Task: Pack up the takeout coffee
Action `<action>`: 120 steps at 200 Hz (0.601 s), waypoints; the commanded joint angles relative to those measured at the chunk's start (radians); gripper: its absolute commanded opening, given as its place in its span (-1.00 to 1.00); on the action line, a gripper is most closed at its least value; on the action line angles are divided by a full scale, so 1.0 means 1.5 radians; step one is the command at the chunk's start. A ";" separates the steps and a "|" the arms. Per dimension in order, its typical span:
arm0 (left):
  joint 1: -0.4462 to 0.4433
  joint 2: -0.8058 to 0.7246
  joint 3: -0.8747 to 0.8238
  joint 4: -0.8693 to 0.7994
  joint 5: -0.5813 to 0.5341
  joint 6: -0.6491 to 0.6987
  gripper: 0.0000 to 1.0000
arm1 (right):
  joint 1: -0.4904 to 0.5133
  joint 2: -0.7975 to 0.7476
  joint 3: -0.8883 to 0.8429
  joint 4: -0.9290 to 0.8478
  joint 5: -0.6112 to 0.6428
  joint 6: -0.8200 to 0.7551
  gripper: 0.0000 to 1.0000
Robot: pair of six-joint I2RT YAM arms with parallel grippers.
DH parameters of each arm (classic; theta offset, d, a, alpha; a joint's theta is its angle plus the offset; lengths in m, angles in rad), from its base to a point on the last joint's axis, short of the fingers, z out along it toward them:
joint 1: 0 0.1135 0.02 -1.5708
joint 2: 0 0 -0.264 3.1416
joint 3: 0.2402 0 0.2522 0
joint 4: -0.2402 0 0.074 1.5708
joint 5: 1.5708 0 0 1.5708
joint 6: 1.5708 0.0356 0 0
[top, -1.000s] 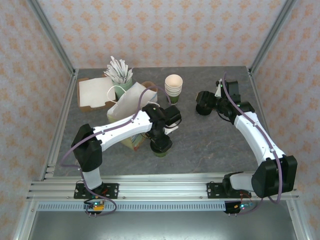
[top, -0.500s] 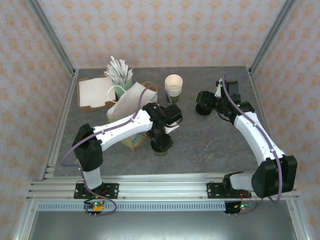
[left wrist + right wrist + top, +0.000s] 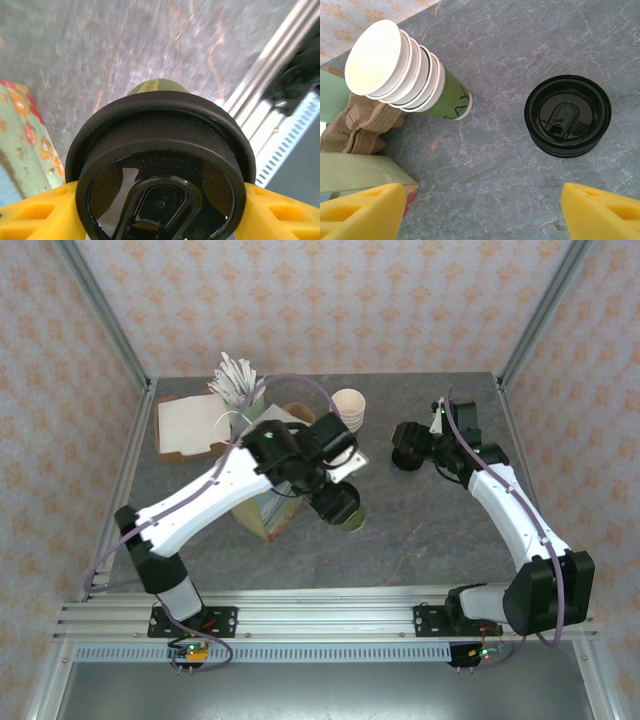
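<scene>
Left gripper [image 3: 160,220] clamps the takeout coffee [image 3: 159,150] at lid level, the cup body beyond the fingers, beside the floral bag [image 3: 22,130]. The lid may pop off, dropping the cup. Right gripper [image 3: 482,210] gapes wide, empty

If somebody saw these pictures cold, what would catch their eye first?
The left pincer gripping the black-lidded takeout coffee near the middle of the table, beside a flowery bag. Farther back stands a stack of lidless cups, with a pile of black lids to its right, by the open right pincer.
</scene>
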 commanded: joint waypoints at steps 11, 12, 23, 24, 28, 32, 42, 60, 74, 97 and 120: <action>0.011 -0.037 0.113 -0.077 -0.004 0.023 0.32 | 0.001 -0.013 0.014 0.006 0.008 0.004 0.64; 0.012 -0.037 0.117 -0.079 -0.005 0.023 0.32 | 0.001 -0.013 0.014 0.007 0.008 0.004 0.64; 0.027 -0.036 0.157 -0.093 -0.016 0.027 0.31 | 0.001 -0.012 0.013 0.009 0.006 0.007 0.64; 0.028 -0.036 0.160 -0.094 -0.017 0.027 0.31 | 0.001 -0.012 0.013 0.009 0.006 0.007 0.64; 0.034 -0.036 0.175 -0.098 -0.024 0.027 0.31 | 0.002 -0.012 0.013 0.011 0.006 0.007 0.64; 0.040 -0.038 0.186 -0.099 -0.029 0.028 0.31 | 0.002 -0.012 0.012 0.012 0.004 0.008 0.64; 0.056 -0.043 0.207 -0.095 -0.037 0.028 0.31 | 0.002 -0.012 0.009 0.016 0.001 0.010 0.64; 0.090 -0.054 0.231 -0.083 -0.042 0.025 0.30 | 0.002 -0.012 0.006 0.019 -0.001 0.011 0.64; 0.117 -0.062 0.237 -0.068 -0.064 0.023 0.30 | 0.002 -0.012 0.004 0.020 -0.002 0.012 0.64; 0.163 -0.066 0.254 -0.050 -0.069 0.019 0.30 | 0.001 -0.012 0.004 0.020 -0.006 0.009 0.64; 0.199 -0.063 0.262 -0.029 -0.057 0.014 0.30 | 0.001 -0.012 0.003 0.021 -0.005 0.008 0.64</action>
